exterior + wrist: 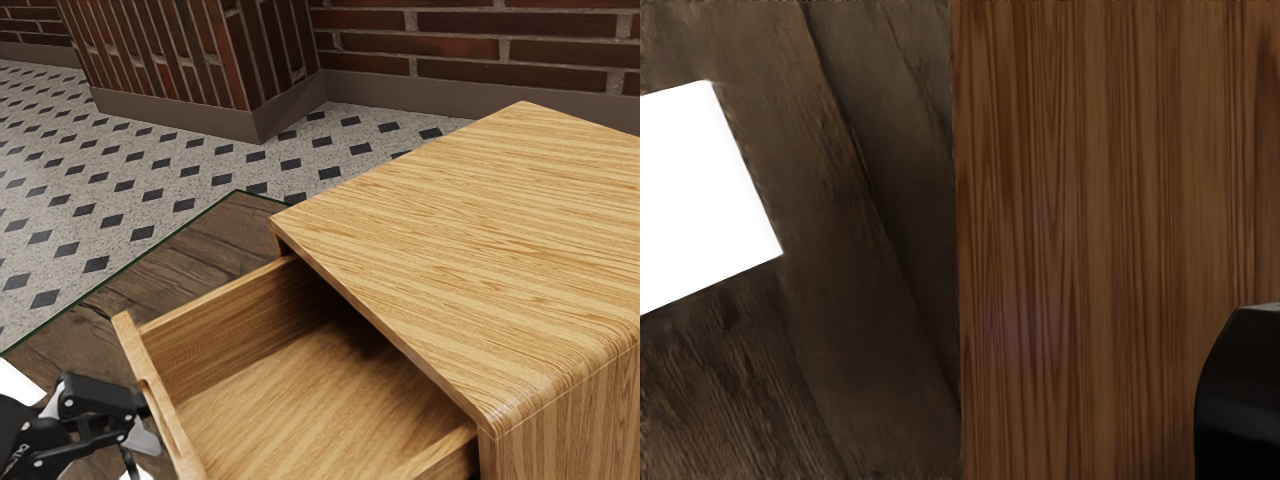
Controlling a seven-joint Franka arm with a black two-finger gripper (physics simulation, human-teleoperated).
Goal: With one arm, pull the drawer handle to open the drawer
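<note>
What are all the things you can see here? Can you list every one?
cabinet: one, light oak wood, on the exterior view's right, standing on the dark planks
drawer: one, same light wood, pulled well out of the cabinet
drawer handle: one, light wood, on the drawer's front
table top: one, dark brown planks, under the cabinet
floor: grey tiles with black diamonds, beyond the table
brick wall: red-brown, at the back
white shape: one, white, over the dark planks; what it is cannot be told
gripper: one, black, exterior view's lower left, close by the drawer handle
</note>
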